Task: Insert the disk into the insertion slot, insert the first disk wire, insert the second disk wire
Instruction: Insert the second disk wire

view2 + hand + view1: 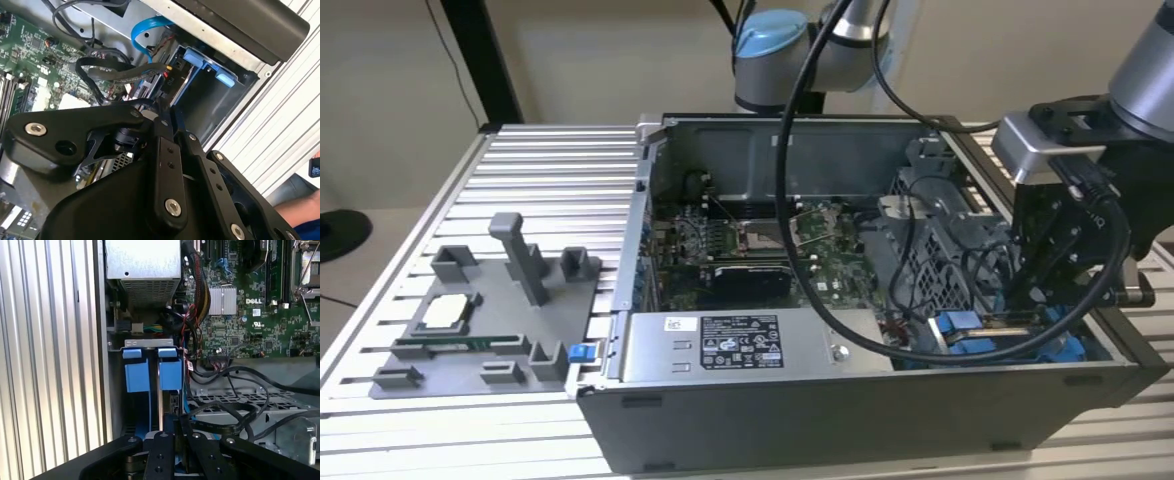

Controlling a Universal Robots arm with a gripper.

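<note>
Disk (161, 405) directly beneath fingers (159, 450).

I see gripper (175, 440) low over insertion slot (150, 367), blue rails upright; green motherboard (250, 315) beside; black cables (235, 410) looped across perforated cage.

We can't tell the gripper's (1041, 300) finger state in the exterior view: its tip drops behind cables inside the computer case (854, 420). In both wrist views the fingertips show close together beyond the black gripper linkage. The insertion slot (150, 375) is half covered by that linkage in the first wrist view; its floor is in shadow. Whether the disk sits in there, we can't tell. The arm is cut by the exterior view's right edge. A person's sleeve (305, 220) is clipped at the second wrist view's corner.
</note>
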